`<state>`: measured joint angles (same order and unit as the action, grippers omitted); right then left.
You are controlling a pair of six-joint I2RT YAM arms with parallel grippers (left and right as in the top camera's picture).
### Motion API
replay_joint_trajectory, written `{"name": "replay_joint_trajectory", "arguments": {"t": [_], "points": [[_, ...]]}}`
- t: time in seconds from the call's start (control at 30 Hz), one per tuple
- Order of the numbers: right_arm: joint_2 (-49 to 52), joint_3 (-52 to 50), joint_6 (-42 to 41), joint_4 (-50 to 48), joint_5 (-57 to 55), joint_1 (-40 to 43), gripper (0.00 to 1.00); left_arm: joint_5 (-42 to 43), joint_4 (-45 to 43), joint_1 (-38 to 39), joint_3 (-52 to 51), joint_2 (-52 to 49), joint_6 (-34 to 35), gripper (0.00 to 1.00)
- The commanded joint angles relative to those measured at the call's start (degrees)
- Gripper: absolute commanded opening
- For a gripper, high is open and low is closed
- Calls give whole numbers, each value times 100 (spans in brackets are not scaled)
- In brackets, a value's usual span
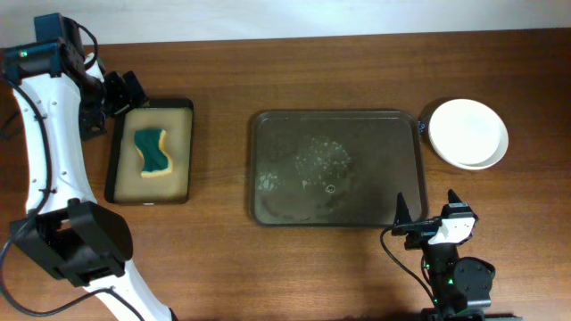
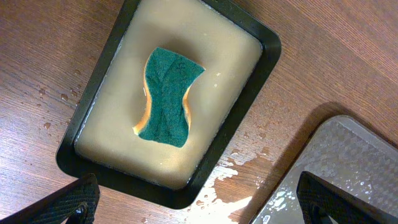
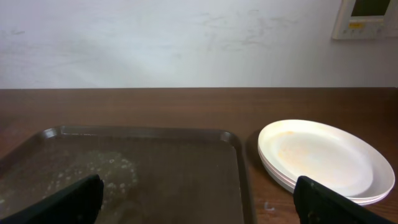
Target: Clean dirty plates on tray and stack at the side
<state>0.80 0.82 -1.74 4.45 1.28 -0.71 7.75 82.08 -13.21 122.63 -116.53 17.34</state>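
Brown wood table (image 1: pixel 223 71) all around, and the tray (image 1: pixel 375 178) sat about mid-table, its floor wet with suds and droplets. The plates (image 1: pixel 467 133) were off it, stacked on the wood just beside the tray's far right corner, rims nested. From the right wrist view the top one showed a faint yellowish smear. The right gripper (image 1: pixel 426 201) hung at the tray's near right edge, jaws spread wide and gripping nothing. Way over on the left, the left gripper (image 1: pixel 125 94) was by the far corner of the small black tray (image 1: pixel 111 169) with the tan liner, and it was splayed open and empty too. A green sponge (image 1: pixel 153 152) with a yellow underside lay flat on that liner, roughly in the middle. The left wrist view also caught little puddles (image 2: pixel 233 171) of water on the wood between the black tray and the big one.
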Motion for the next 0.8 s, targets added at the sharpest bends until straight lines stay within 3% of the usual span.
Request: {"name": "replay_joint_trajectory", "arguments": {"t": [0.0,0.17,0.33,0.47,0.57,0.73,0.77], "points": [[-61,-50,-63,7,-92,39,98,35,4,-20,61,15,-31,99],[-61,-50,-63,7,-92,42,98,-343,861,-20,33,636,-37,99],[-61,-50,-63,7,-92,39,98,-807,544,551,9,1982,-260,99],[-61,-50,-61,7,-92,42,98,-1067,254,1482,-264,3086,-354,99],[-61,-50,-63,7,-92,42,98,-1080,-356,1961,-1235,3989,-354,99],[-61,-50,-63,9,-92,42,98,-1419,-3034,2028,-5130,6435,-354,99],[-61,-50,-63,7,-92,42,98,-1464,-3136,1993,-5464,6673,-354,99]]}}
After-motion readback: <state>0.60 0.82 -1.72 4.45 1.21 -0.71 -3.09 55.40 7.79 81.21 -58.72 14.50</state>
